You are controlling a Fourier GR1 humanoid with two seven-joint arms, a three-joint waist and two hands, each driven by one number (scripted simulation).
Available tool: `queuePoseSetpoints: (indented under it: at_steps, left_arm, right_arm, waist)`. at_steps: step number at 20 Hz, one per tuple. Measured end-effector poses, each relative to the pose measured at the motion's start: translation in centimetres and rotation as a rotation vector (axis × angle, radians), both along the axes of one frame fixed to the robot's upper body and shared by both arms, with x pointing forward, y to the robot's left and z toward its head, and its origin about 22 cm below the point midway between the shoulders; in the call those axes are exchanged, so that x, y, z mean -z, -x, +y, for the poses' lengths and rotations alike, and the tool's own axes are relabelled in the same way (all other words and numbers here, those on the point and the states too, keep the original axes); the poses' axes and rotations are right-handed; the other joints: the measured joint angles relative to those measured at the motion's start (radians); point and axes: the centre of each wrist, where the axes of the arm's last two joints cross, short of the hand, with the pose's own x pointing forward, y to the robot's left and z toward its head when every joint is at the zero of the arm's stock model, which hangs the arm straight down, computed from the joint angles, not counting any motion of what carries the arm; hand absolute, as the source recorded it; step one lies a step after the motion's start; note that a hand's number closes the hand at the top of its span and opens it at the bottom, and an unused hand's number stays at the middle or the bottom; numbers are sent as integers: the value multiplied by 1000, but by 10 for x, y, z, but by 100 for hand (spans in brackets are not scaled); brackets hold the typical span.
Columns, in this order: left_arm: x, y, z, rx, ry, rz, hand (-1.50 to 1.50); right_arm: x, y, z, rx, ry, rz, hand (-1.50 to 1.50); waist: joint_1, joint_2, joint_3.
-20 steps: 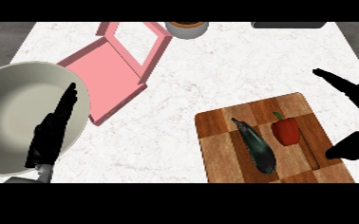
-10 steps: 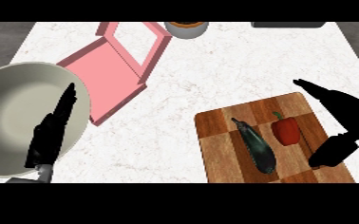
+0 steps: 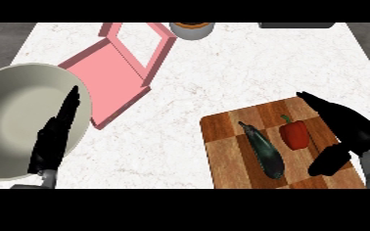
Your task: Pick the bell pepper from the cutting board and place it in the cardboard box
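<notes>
Red bell pepper [image 3: 295,135] sits on the brown checkered wooden cutting board [image 3: 231,142], right of a dark green eggplant [image 3: 263,150], not touching it. Right hand [image 3: 344,137] over board's right edge, just beside pepper, fingers [image 3: 318,103] and thumb spread, holding nothing. Left hand [image 3: 54,136] rests at left over a large pale round bowl [image 3: 22,107], fingers straight, together. Pink open cardboard box [image 3: 115,73] lies on the white marble table [image 3: 239,68], well apart from pepper.

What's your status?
Right hand open beside pepper, not touching. Left hand open, resting over bowl. Pepper on board; eggplant alongside, opposite side.
</notes>
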Motion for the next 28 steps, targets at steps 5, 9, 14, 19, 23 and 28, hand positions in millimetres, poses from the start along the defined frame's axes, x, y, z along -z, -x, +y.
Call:
queuePoseSetpoints:
  at_steps: [5,9,14,19,23,28]
  left_arm:
    - [0,3,7,-3,-5,-1,0]
    - [4,-2,3,-7,7,-5,0]
    - [2,-1,3,-8,2,1,0]
    - [0,-2,2,-6,6,-2,0]
    - [2,-4,2,-1,6,-4,0]
    - [3,-4,5,-6,0,-5,0]
  right_arm:
    - [4,-2,2,6,2,6,-150]
    - [15,-4,1,6,3,4,-150]
    - [28,0,4,7,-3,-3,-150]
    - [35,-3,3,13,-11,-5,-150]
    - [43,-7,7,14,-10,-2,-150]
    - [47,-9,11,8,-2,10,-150]
  waist:
    - [0,0,0]
    - [0,0,0]
    - [0,0,0]
    - [0,0,0]
    - [0,0,0]
    - [0,0,1]
